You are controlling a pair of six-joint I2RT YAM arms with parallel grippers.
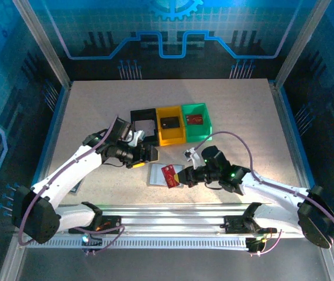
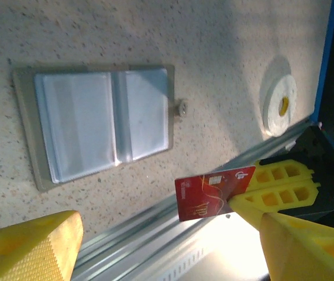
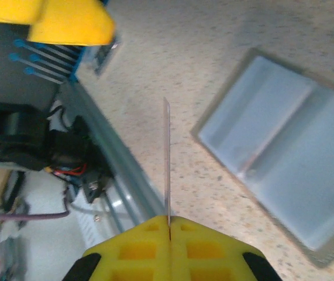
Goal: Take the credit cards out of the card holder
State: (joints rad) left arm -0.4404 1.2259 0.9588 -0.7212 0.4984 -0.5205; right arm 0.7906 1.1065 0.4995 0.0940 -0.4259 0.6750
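The card holder (image 1: 157, 173) lies open and flat on the table, its pale silvery inside up (image 2: 102, 126) (image 3: 283, 152). My right gripper (image 1: 182, 177) (image 3: 169, 221) is shut on a red credit card (image 1: 168, 174) (image 2: 213, 190), held upright well above the table over the right part of the holder and seen edge-on (image 3: 167, 152) in the right wrist view. My left gripper (image 1: 145, 155) (image 2: 167, 252) hangs open just left of the holder, nothing between its fingers. Other credit cards lie in the bins: a pale one (image 1: 146, 127), a dark one (image 1: 169, 123), a red one (image 1: 195, 119).
A black bin (image 1: 136, 113), a yellow bin (image 1: 172, 140) and a green bin (image 1: 205, 130) stand in a row behind the holder. A white disc (image 2: 279, 105) lies on the table near the front rail (image 1: 167, 211). The two grippers are close together over the holder.
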